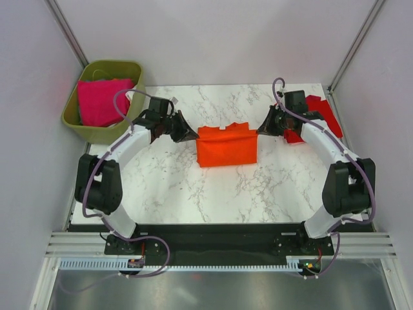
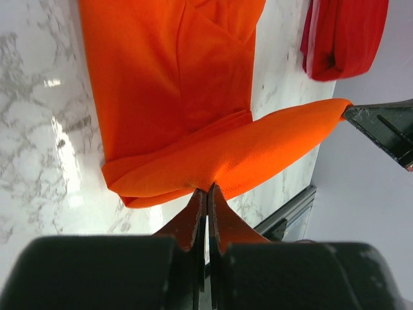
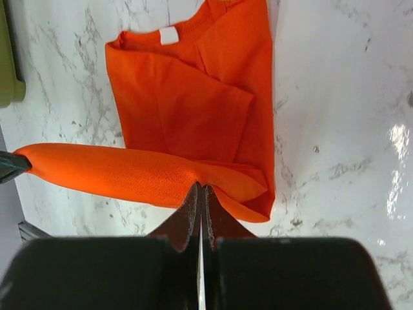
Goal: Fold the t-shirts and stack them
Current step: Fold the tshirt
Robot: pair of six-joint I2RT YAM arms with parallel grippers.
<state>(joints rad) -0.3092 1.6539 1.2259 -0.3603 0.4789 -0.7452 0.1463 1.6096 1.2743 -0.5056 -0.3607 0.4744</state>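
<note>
The orange t-shirt (image 1: 226, 145) lies partly folded in the middle of the marble table. My left gripper (image 1: 191, 135) is shut on its left edge and my right gripper (image 1: 261, 129) is shut on its right edge. The pinched hem is stretched between them, lifted a little above the rest of the shirt (image 2: 258, 155) (image 3: 116, 171). The red t-shirt (image 1: 316, 119) lies folded at the table's far right, behind my right arm; it also shows in the left wrist view (image 2: 342, 35). The magenta pink t-shirt (image 1: 102, 100) sits in the bin.
An olive-green plastic bin (image 1: 80, 123) stands at the far left corner. White walls and metal posts surround the table (image 1: 193, 187). The arm bases sit on a black rail at the near edge.
</note>
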